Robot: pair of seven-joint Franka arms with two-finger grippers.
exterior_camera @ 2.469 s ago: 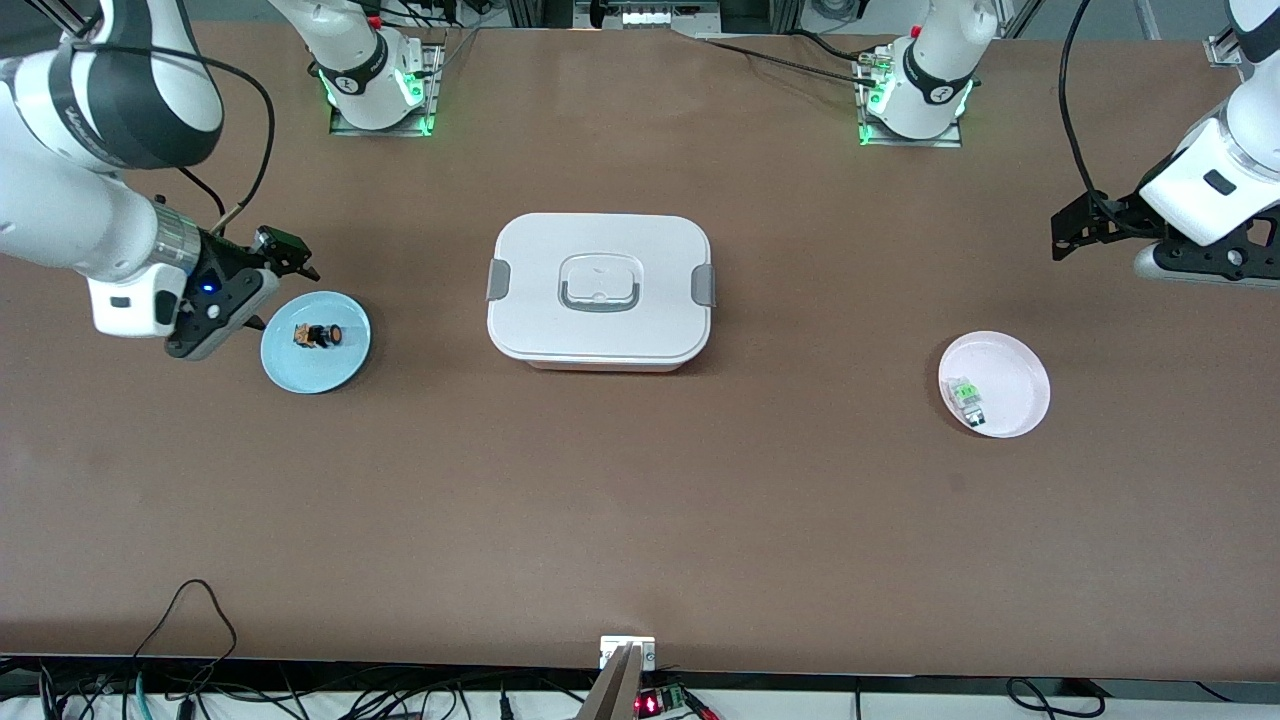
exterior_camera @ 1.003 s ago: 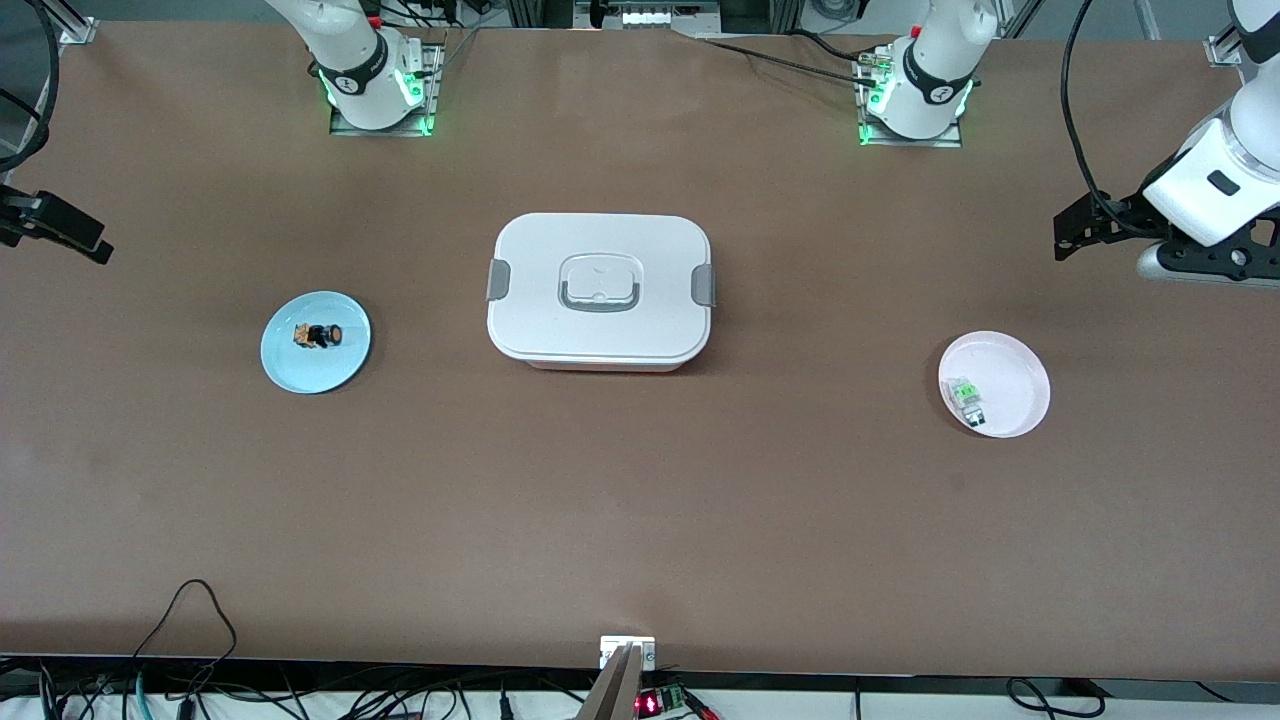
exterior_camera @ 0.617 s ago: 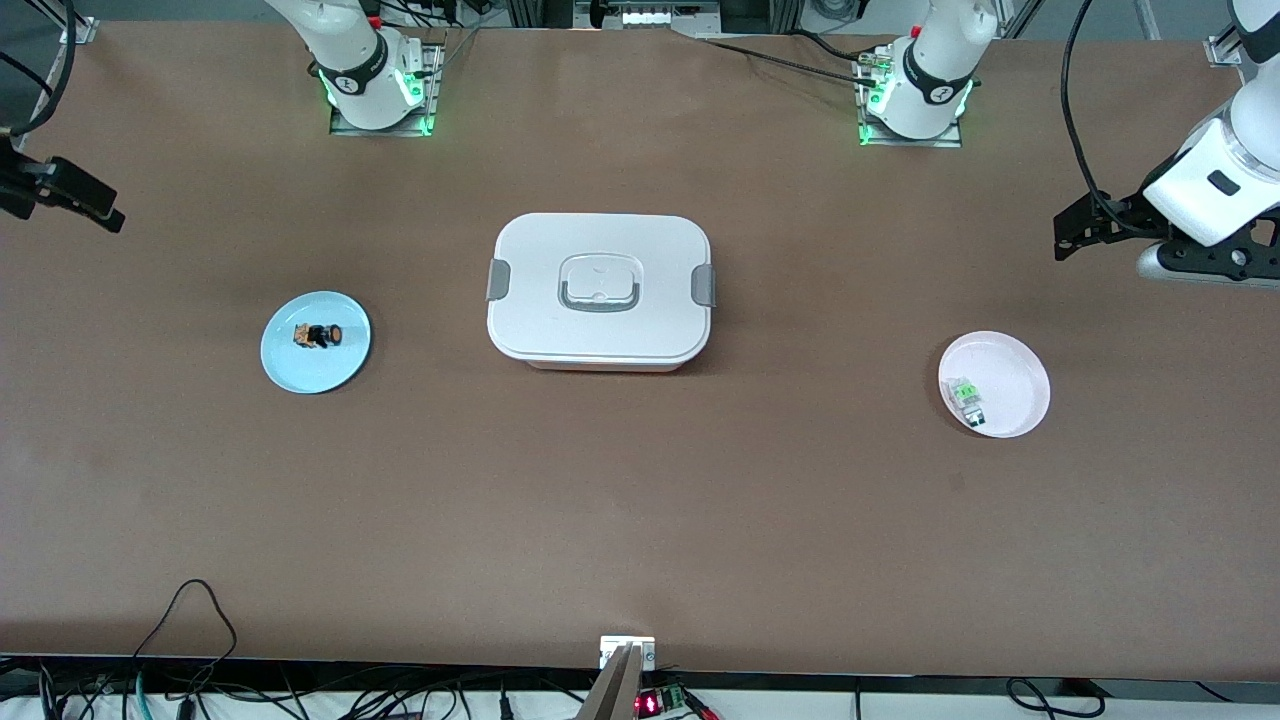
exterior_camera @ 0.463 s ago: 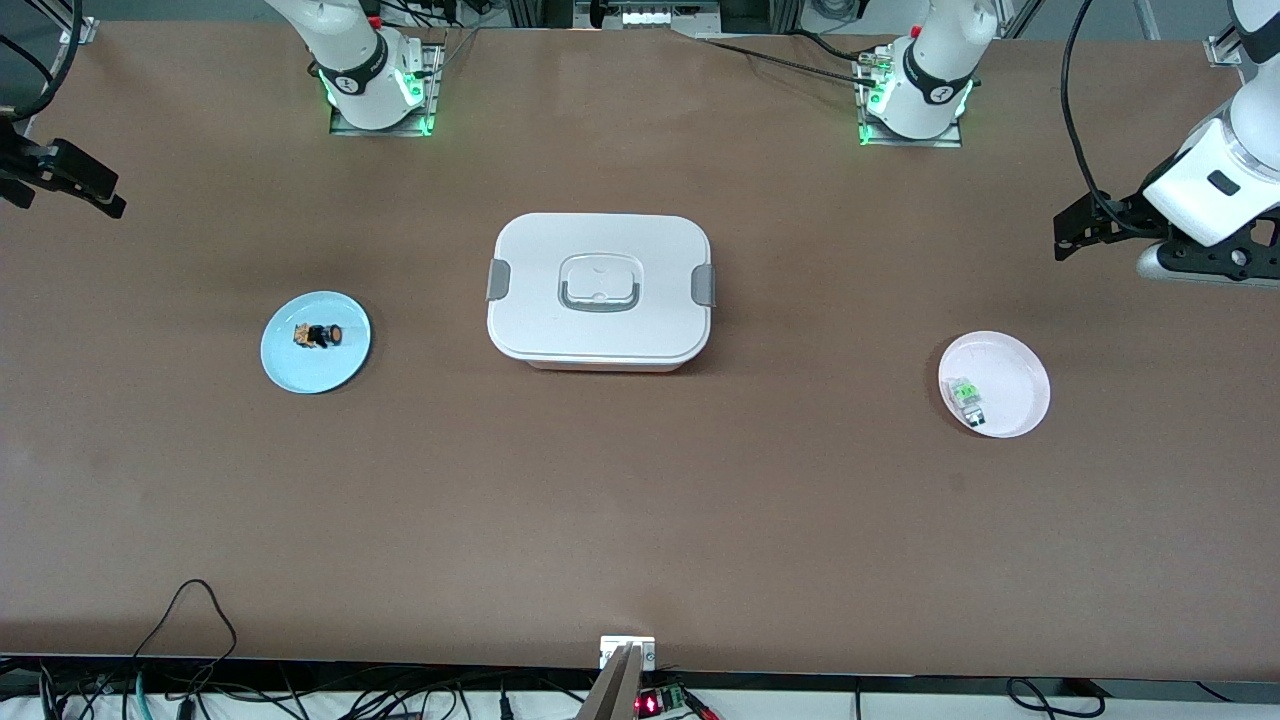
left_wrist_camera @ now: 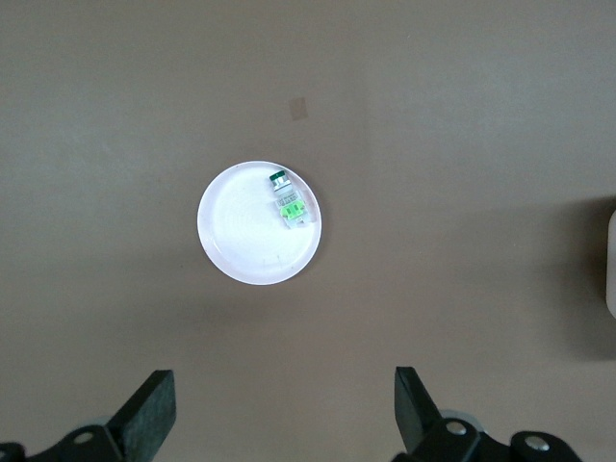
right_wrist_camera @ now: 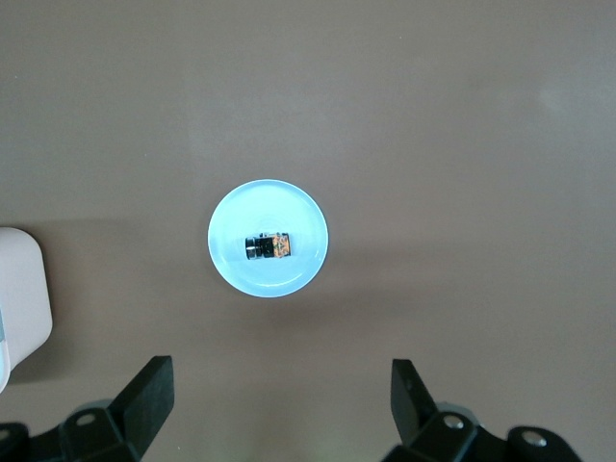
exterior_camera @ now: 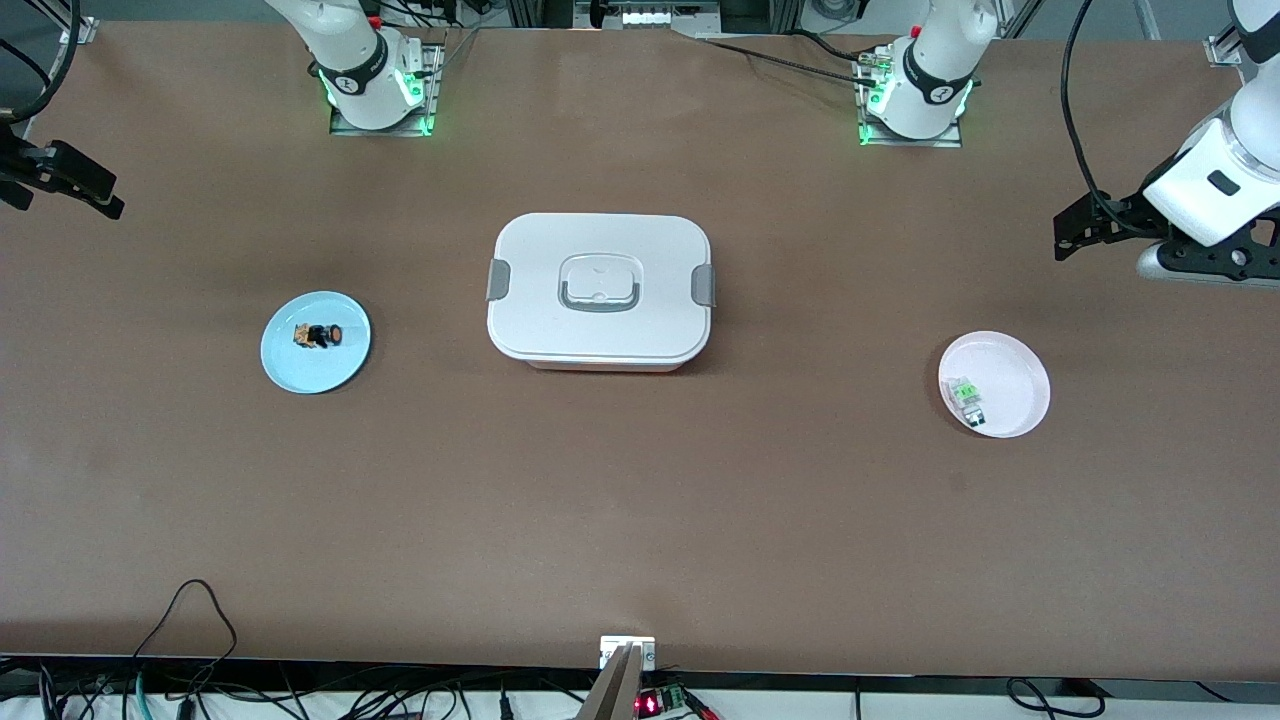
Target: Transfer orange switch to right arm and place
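- Since earlier, the right gripper (exterior_camera: 60, 185) is sitting withdrawn from the round pale-blue plate (exterior_camera: 340, 365), fingers released.
- Wrist views are showing both grippers spread wide; the left gripper (left_wrist_camera: 279, 419) is waiting above the round white-pink plate (left_wrist_camera: 241, 260).
- Tiny black orange switch (right_wrist_camera: 268, 247) is lying on the blue plate, at nine o'clock from the white lidded plastic box (exterior_camera: 600, 290).
- Two plates, two components: the green-and-white component (exterior_camera: 967, 396) is lying at three o'clock.
- Brown table (exterior_camera: 640, 500) is carrying everything.

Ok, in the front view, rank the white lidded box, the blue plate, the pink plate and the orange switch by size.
1. white lidded box
2. pink plate and blue plate, which look about alike, so no ranking between them
3. orange switch, the smallest by a long way
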